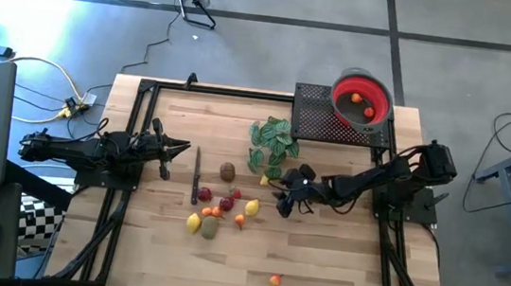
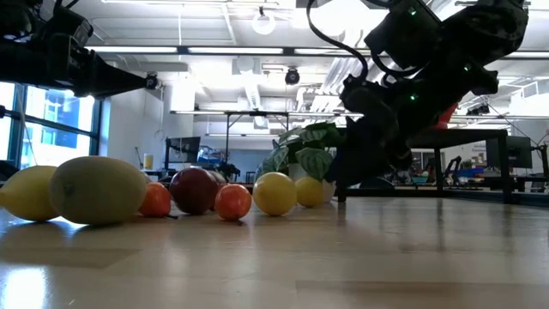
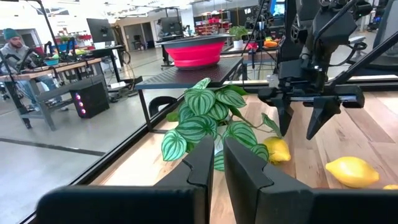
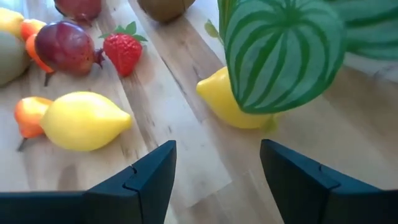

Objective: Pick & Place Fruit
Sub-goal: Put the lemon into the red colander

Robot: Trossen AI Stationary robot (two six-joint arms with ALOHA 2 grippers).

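Right gripper [image 4: 214, 180], fingers spread and empty, faces two lemons [image 4: 84, 120]; the nearer lies sideways, tip toward it.

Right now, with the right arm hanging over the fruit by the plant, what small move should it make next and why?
Probably ease the right pincer forward and down onto the small lemon half under a striped leaf. Its jaws stand open and empty, and that lemon lies just ahead of them on the table.

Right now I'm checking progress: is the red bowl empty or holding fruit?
Holding fruit: the high view shows two small orange pieces inside the red bowl.
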